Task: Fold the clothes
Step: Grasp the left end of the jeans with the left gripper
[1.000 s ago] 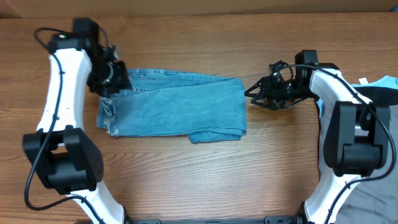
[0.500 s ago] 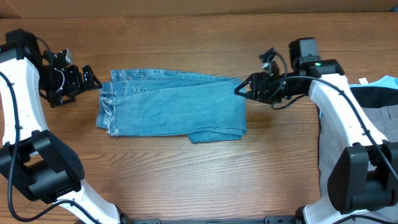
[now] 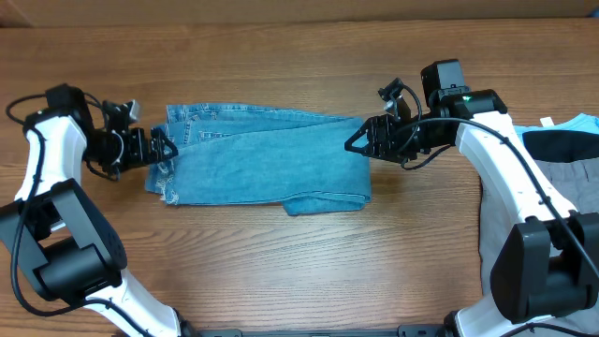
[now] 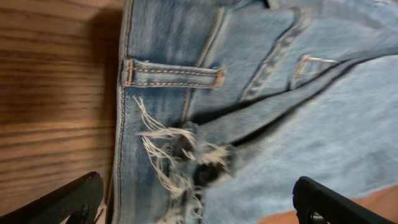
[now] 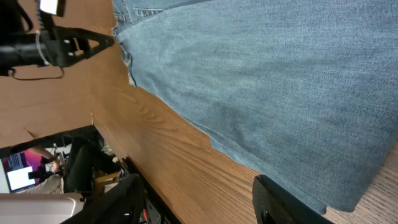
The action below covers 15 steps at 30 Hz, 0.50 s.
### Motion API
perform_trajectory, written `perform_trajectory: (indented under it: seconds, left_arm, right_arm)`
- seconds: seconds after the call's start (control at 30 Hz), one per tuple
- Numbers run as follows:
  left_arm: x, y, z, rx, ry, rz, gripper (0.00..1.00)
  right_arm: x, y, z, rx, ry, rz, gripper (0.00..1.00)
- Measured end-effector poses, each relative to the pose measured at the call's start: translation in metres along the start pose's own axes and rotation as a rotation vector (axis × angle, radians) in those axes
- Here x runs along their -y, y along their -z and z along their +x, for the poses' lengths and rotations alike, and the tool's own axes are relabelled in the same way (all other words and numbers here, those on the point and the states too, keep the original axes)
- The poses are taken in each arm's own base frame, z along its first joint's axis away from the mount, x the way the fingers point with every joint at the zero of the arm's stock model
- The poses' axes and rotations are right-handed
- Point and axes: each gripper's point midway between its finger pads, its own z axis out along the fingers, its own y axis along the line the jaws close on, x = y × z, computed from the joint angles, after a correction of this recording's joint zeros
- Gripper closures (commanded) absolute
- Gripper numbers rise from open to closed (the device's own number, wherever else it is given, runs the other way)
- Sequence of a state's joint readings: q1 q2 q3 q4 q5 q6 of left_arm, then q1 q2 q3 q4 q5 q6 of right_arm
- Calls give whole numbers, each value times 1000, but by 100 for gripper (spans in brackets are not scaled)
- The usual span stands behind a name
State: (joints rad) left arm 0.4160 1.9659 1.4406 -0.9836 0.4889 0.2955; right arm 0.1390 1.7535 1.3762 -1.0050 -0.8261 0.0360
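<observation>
The light blue jeans [image 3: 262,159] lie folded into a flat band across the middle of the table, with the frayed hems [image 4: 180,155] and the waistband at the left end. My left gripper [image 3: 168,148] is open at that left end. In the left wrist view its fingers [image 4: 71,202] straddle the frayed denim without gripping it. My right gripper [image 3: 352,146] is open at the folded right edge, and in the right wrist view [image 5: 205,205] only bare wood lies between its fingers, with the jeans [image 5: 280,74] just beyond.
A pile of other garments lies at the table's right edge: black [image 3: 562,142], pale blue [image 3: 582,122] and grey [image 3: 552,271]. A cardboard wall [image 3: 299,7] runs along the back. The left arm [image 5: 62,46] shows in the right wrist view.
My left gripper swung out to the far left, then came back to the jeans' left end with jaws wide. My right gripper moved left to the folded edge and opened a little.
</observation>
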Motion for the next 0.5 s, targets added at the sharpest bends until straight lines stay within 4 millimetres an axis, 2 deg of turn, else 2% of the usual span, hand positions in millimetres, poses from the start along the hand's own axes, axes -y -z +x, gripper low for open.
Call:
perform_trajectory:
  seconds: [0.33,0.5]
  left_arm:
    - [-13,-28,10,29,-20,-10,0]
    - [-11,-38,17,21,-16,15,3]
  right_arm:
    - [0,0,0,0,-2,2,40]
    - [1,0,0,0,-2,3,41]
